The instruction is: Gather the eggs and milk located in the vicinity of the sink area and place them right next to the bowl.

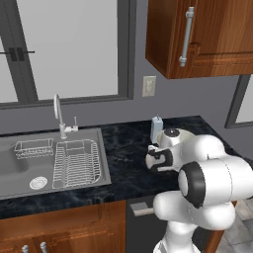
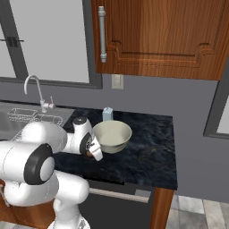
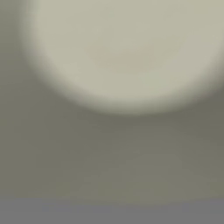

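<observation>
Standing upright near the back wall, the milk (image 2: 107, 114) keeps its long axis vertical, its gabled top pointing straight up; in the right base view it sits just behind the bowl (image 2: 112, 136), and in the left base view it rises just past the robot's wrist. The bowl rests on the dark counter (image 2: 147, 152) with its wide rim facing up, just in front of the milk. The arm is folded low over the counter, with the hand brought in close against the bowl's near-left side; in the right base view a small brownish spot shows under the hand beside the bowl, but it is too hidden to tell whether it is one of the eggs. The jaws themselves are covered by the wrist in both base views; they are closed down as far as they go, and whether they have hold of anything cannot be told. The hand view is a close blur of a pale cream rounded surface, most likely the bowl's wall. The sink (image 1: 29, 168) lies well apart to the left, its wire dish rack (image 1: 76, 163) lying flat in the basin, long side running front to back, and the thin curved faucet (image 1: 58, 111) standing behind it.
</observation>
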